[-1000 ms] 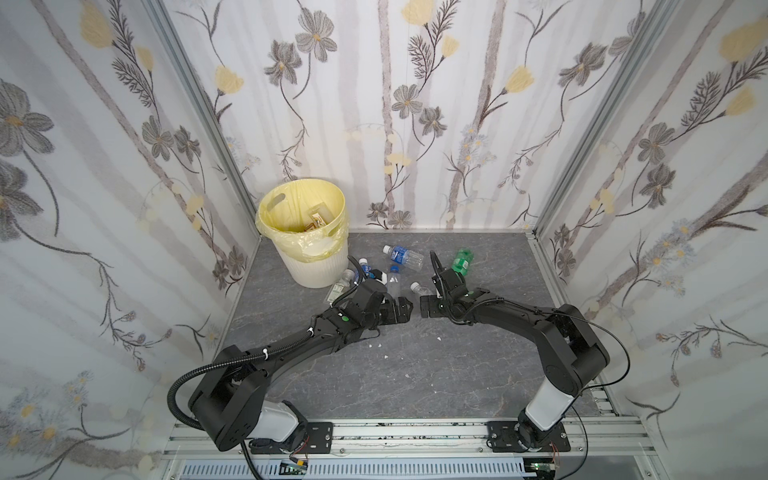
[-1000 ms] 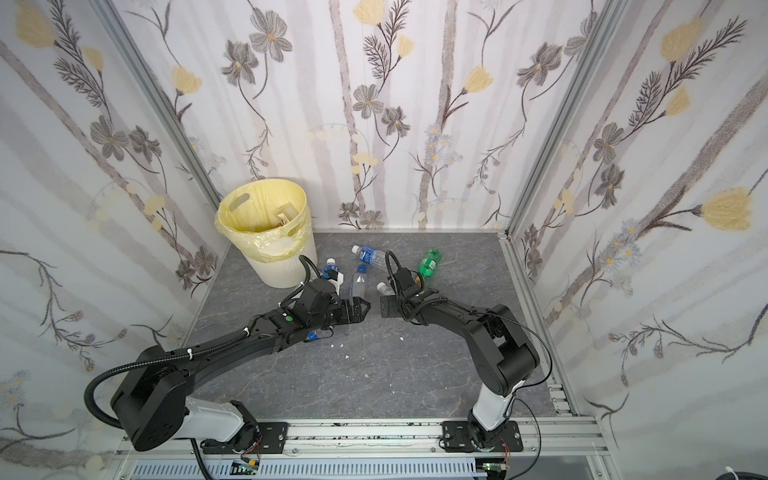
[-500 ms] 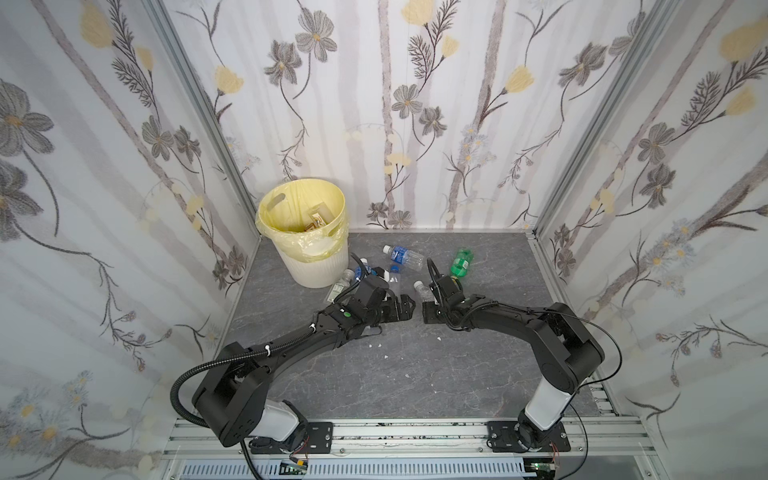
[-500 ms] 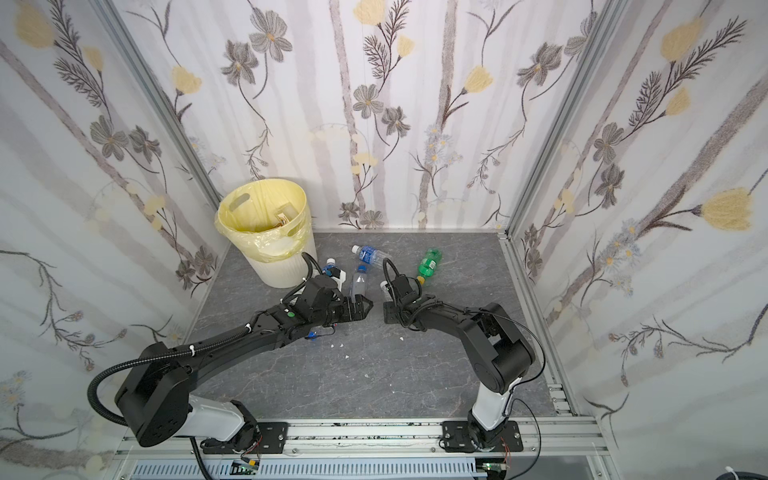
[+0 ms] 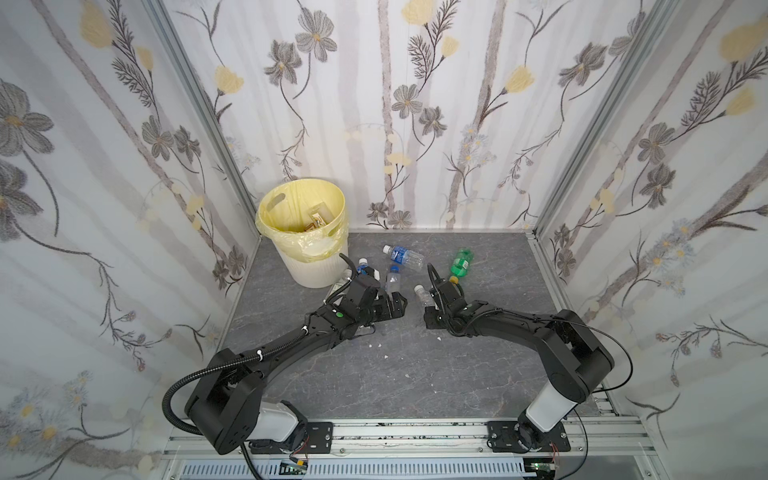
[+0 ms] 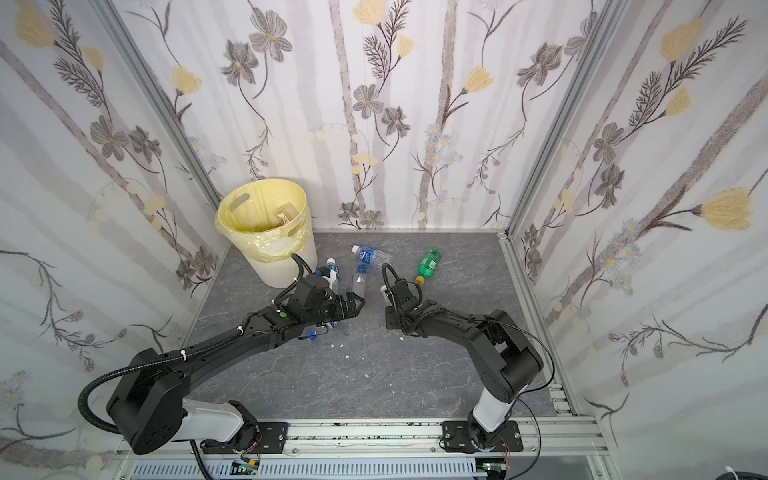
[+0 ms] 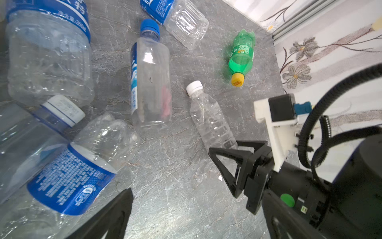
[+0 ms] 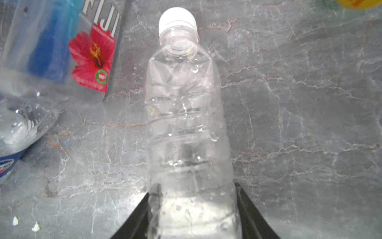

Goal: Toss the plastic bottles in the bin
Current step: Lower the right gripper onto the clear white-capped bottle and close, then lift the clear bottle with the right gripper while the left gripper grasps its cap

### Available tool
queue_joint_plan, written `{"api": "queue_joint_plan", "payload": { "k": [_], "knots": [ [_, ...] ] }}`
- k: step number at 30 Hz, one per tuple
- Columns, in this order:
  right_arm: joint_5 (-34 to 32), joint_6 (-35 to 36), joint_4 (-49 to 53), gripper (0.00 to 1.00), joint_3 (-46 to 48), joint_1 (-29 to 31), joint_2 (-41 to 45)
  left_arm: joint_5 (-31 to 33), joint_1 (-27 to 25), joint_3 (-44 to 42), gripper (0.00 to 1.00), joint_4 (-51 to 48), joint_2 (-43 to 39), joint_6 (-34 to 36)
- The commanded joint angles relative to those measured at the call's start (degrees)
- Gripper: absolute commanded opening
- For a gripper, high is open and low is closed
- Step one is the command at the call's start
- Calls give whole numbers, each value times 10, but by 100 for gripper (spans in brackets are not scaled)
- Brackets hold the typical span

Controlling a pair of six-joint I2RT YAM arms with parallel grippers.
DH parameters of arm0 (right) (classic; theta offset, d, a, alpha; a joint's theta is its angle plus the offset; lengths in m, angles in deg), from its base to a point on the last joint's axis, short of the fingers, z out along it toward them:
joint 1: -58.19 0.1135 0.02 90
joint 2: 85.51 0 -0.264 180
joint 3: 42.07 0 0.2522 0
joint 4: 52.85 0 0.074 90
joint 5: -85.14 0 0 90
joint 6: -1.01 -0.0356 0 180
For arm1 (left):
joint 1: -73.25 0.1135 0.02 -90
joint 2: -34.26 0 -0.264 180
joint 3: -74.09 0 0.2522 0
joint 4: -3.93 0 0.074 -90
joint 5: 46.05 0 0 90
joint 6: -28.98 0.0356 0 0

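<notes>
My right gripper (image 8: 193, 207) is shut on the base end of a clear plastic bottle (image 8: 186, 124) with a white cap, which lies on the grey floor; in both top views this gripper (image 5: 429, 305) (image 6: 390, 305) sits mid-floor. My left gripper (image 5: 395, 305) (image 7: 194, 219) stands open and empty just to its left, facing the held bottle (image 7: 210, 122). The cream bin (image 5: 316, 272) (image 6: 286, 270) with its yellow liner stands in the back left corner. Loose bottles lie between: a Fiji bottle (image 7: 151, 82), a green bottle (image 5: 460, 264) and a blue-labelled bottle (image 5: 403, 255).
Several more blue-labelled bottles (image 7: 82, 169) crowd the floor by the bin's foot, partly under my left arm. Floral walls close in the back and both sides. Small white scraps (image 5: 376, 345) dot the floor in front of the grippers.
My right gripper has dropped low to the floor and closed its fingers on the clear white-capped bottle. The left gripper has stayed open and shifted only slightly.
</notes>
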Motion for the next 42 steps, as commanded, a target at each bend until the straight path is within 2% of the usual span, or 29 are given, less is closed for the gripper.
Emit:
{"api": "queue_joint_plan", "payload": {
  "k": [1, 6, 14, 21, 34, 42],
  "knots": [
    [3, -1, 0, 52, 16, 1, 19, 9, 5, 13, 100, 3, 7, -13],
    [5, 1, 10, 52, 28, 6, 76, -14, 13, 45, 100, 4, 37, -22],
    [47, -46, -3, 53, 34, 29, 183, -34, 33, 101, 100, 7, 75, -71],
    [75, -35, 20, 53, -22, 34, 188, -47, 35, 137, 100, 10, 93, -69],
    [101, -53, -25, 53, -61, 35, 158, -62, 38, 165, 100, 25, 119, -106],
    [111, -58, -39, 53, -71, 35, 150, -60, 38, 183, 89, 28, 135, -114]
  ]
}}
